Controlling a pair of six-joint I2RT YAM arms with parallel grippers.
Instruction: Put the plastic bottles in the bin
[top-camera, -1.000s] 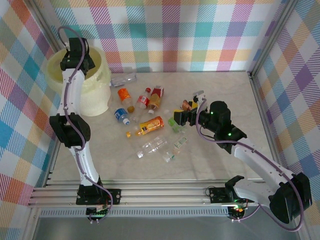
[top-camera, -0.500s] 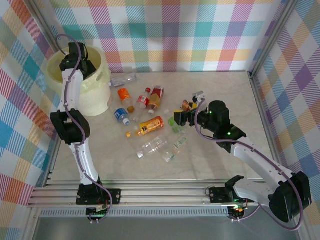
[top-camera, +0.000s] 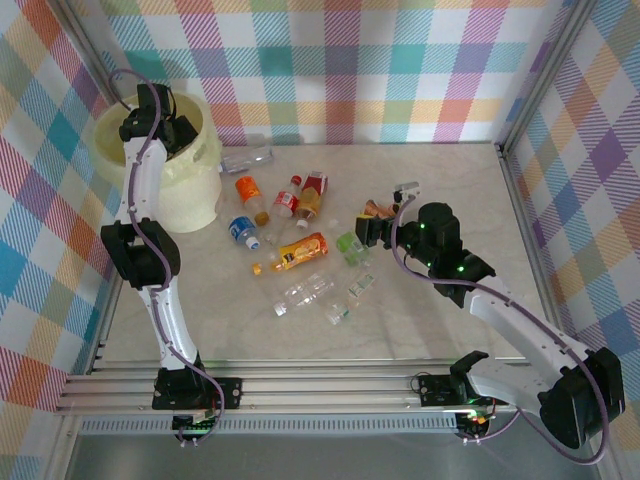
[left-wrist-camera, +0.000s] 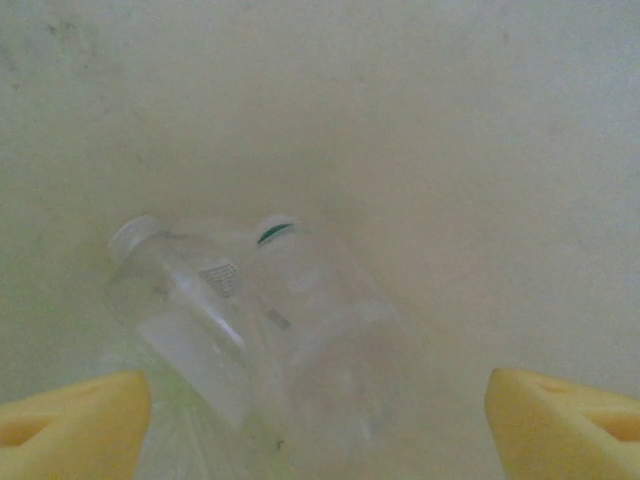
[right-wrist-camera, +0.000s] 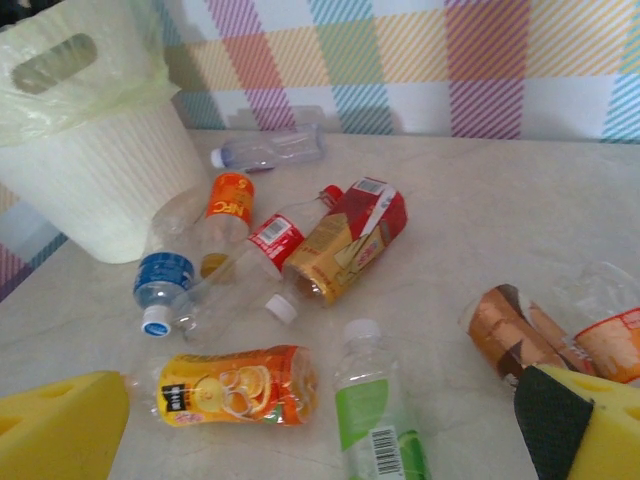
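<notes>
My left gripper (top-camera: 165, 125) hangs over the cream-yellow bin (top-camera: 190, 205), jaws wide open. In the left wrist view a clear bottle (left-wrist-camera: 260, 330) lies free on the bin's floor (left-wrist-camera: 450, 150) below the yellow fingertips (left-wrist-camera: 70, 420). My right gripper (top-camera: 375, 228) stands open high over the table, with a green-label bottle (right-wrist-camera: 372, 405) on the table below its pads, untouched. Several plastic bottles lie between the bin and that gripper: an orange one (right-wrist-camera: 235, 385), a red-and-yellow one (right-wrist-camera: 350, 240), a red-label one (right-wrist-camera: 275, 240) and a blue-label one (right-wrist-camera: 165, 280).
A clear bottle (top-camera: 248, 158) lies by the back wall beside the bin. Crushed clear bottles (top-camera: 303, 292) sit nearer the front. A copper-brown bottle (right-wrist-camera: 505, 330) lies just behind the right gripper. Checked walls close in the table on three sides.
The left gripper's jaws have opened over the bin and let go of the clear bottle. The right gripper has drawn slightly back to the right, uncovering the green-label bottle.
</notes>
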